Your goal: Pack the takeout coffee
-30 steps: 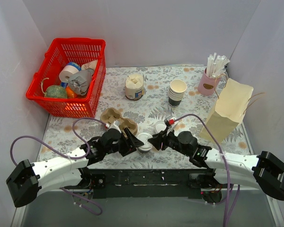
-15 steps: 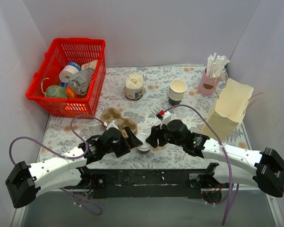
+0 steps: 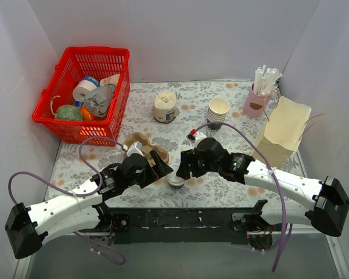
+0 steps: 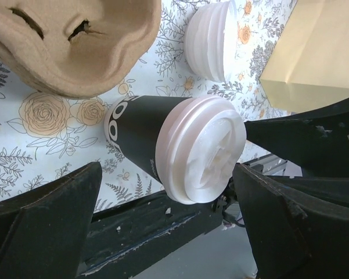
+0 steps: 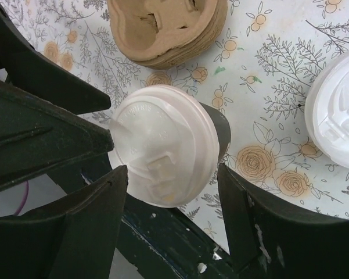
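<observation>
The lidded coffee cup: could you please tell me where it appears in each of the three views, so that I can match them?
Top external: the lidded coffee cup sits low, at the centre.
Left wrist: centre, dark side showing, white lid towards the right.
Right wrist: centre-left, lid facing the camera.
Shared landmark: the brown cup carrier, close to the cup in every view.

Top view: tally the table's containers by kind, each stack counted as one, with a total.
Lidded coffee cup: 1
Lidless cup stack: 1
Cream jar: 1
Red basket: 1
Pink holder: 1
Paper bag: 1
Cardboard carrier stack: 1
Total: 7
</observation>
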`<state>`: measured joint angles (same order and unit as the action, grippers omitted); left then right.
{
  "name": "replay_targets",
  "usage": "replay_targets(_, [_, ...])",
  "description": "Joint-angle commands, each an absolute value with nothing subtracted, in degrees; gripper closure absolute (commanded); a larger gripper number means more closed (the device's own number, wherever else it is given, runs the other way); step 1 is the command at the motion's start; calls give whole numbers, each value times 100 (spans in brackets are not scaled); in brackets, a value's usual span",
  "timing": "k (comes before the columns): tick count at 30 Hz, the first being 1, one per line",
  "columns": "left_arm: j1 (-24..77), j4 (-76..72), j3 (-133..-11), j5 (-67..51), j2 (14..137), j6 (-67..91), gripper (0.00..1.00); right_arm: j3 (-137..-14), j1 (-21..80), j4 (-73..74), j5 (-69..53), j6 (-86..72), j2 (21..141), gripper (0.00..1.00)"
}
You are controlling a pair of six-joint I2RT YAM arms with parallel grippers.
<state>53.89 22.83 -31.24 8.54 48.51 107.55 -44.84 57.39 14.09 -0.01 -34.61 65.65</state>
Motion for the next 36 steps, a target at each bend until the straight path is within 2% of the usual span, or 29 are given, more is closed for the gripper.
replay_targets(1, [5291,2373,-3410,1064,5009,10564,2,-5044,5669,1898,-26,-3639,6846,30])
replay_targets(6, [4984,1935,-3296,572,5185,10494,3,-5282,5555,2021,-26,-3656,7233,35])
replay_targets(8, [4922,1899,-3287,431,5325,10485,10,-5309,5494,2004,-26,-3656,7295,37])
replay_targets(13, [4773,1750,-3182,299,5414,10450,16,-5230,5344,1811,-44,-3726,7479,38])
replay_targets(20, [4685,1538,-2874,27,5590,10529,35,-5001,5203,1810,-342,-3736,7602,46])
replay_targets(28, [4553,1485,-2461,-307,5783,10810,55,-4825,5186,2065,-492,-3621,7813,49])
replay_targets(36, [4544,2030,-2294,-615,6029,11074,75,-4764,5177,2689,-562,-3604,8392,55])
